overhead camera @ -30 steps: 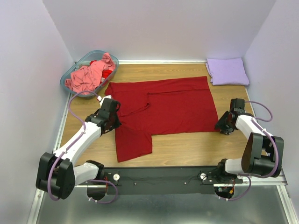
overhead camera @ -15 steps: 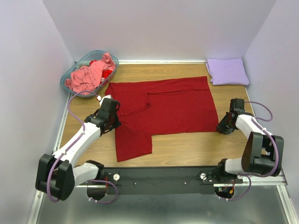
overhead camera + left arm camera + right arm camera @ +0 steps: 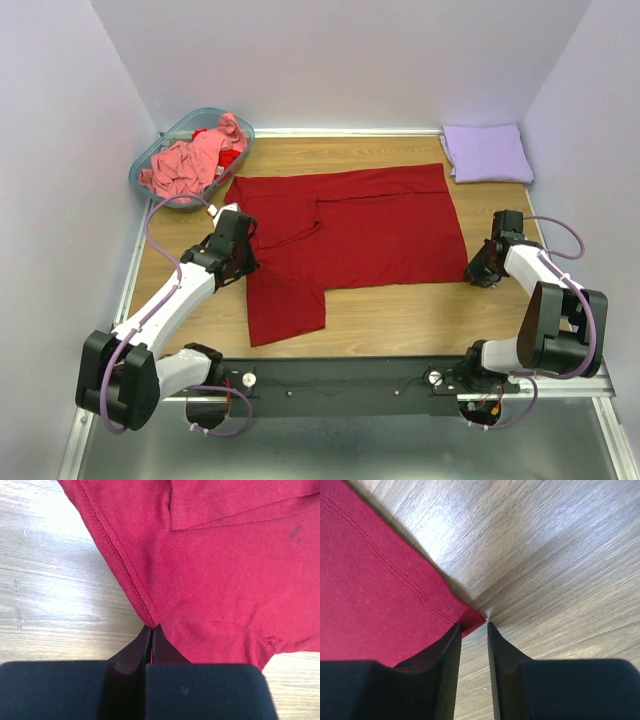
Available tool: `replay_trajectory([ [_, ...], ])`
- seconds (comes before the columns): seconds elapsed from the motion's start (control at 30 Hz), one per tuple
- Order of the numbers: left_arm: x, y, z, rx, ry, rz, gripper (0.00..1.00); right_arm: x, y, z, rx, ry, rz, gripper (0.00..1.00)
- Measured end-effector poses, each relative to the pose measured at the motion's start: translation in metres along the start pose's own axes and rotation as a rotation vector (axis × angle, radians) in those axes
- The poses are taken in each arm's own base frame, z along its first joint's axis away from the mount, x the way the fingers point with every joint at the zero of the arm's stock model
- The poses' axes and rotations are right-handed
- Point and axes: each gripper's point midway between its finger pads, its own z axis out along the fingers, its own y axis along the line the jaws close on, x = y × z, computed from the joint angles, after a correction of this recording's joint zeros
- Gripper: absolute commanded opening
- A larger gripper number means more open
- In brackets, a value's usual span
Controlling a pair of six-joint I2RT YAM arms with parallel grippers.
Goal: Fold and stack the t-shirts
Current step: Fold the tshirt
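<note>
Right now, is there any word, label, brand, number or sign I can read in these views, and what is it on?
None: no text can be read in any view.
dark red t-shirt: plain cloth and stitched hems only; the small dark mark in the left wrist view looks like a smudge, not lettering.
lavender t-shirt, salmon-pink t-shirt, basket: no print or tag showing.

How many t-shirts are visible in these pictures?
3: dark red t-shirt spread mid-table, lavender t-shirt folded far right, salmon-pink t-shirt crumpled in the basket; more may hide beneath it.
</note>
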Motion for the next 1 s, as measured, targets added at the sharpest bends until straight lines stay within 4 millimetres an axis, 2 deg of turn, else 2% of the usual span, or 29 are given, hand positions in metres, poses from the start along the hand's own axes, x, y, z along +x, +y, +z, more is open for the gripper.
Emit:
replay_trajectory([
  [0.53, 0.0, 0.0, 0.0, 0.001, 0.0, 0.001, 0.0, -0.011, 0.007, 0.004, -0.02, -0.03, 0.0, 0.34],
  [0.63, 0.0, 0.0, 0.0, 0.001, 0.001, 0.003, 0.0, -0.011, 0.007, 0.004, -0.021, -0.033, 0.0, 0.26],
  [0.73, 0.0, 0.0, 0.0, 0.001, 0.001, 0.004, 0.0, -0.012, 0.007, 0.004, -0.021, -0.034, -0.001, 0.08],
  [0.8, 0.0, 0.0, 0.0, 0.002, 0.001, 0.004, 0.0, -0.012, 0.007, 0.004, -0.021, -0.034, -0.005, 0.01],
  [1.0, 0.002, -0.002, -0.001, 0.014, 0.011, 0.006, 0.0, -0.014, 0.007, -0.004, -0.03, -0.057, -0.007, 0.0],
])
